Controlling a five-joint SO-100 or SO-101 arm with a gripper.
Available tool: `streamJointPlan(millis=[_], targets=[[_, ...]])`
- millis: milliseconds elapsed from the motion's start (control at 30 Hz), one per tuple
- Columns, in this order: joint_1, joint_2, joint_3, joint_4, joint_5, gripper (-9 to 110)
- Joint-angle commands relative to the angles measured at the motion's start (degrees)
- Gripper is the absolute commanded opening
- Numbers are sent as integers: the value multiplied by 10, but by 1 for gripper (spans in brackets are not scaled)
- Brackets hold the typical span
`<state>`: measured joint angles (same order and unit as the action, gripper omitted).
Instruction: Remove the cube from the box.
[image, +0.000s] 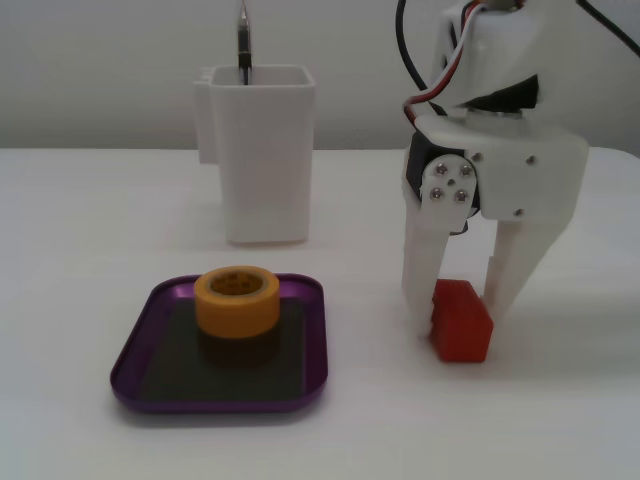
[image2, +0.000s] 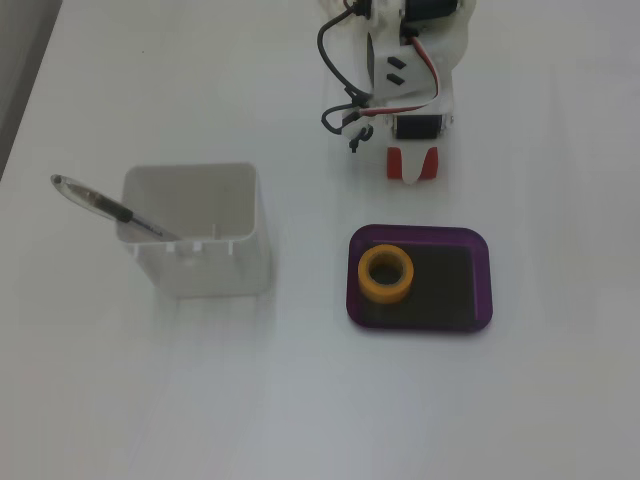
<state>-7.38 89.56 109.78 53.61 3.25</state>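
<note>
The red cube (image: 462, 325) rests on the white table to the right of the purple box (image: 215, 404), outside it. My white gripper (image: 460, 320) points down over the cube, with one finger against each side of it. In the fixed view from above, the gripper (image2: 413, 172) covers the middle of the cube (image2: 394, 163), which lies just beyond the far rim of the box (image2: 420, 232). Only the yellow-orange tape roll (image: 237, 300) stands in the box, on its dark floor toward the left.
A tall white square container (image: 262, 160) with a pen (image: 243, 40) in it stands behind the box. In the view from above, the container (image2: 200, 235) is left of the box. The arm's body and cables (image2: 400, 60) stand behind the cube.
</note>
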Motion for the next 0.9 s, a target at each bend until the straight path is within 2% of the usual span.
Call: streamJointPlan(millis=[0, 167, 567, 867], targets=[[-1, 17, -4, -9, 2, 7], [-1, 19, -16, 50, 3, 16], [28, 24, -190, 221, 4, 17], [20, 229, -189, 251, -4, 17]])
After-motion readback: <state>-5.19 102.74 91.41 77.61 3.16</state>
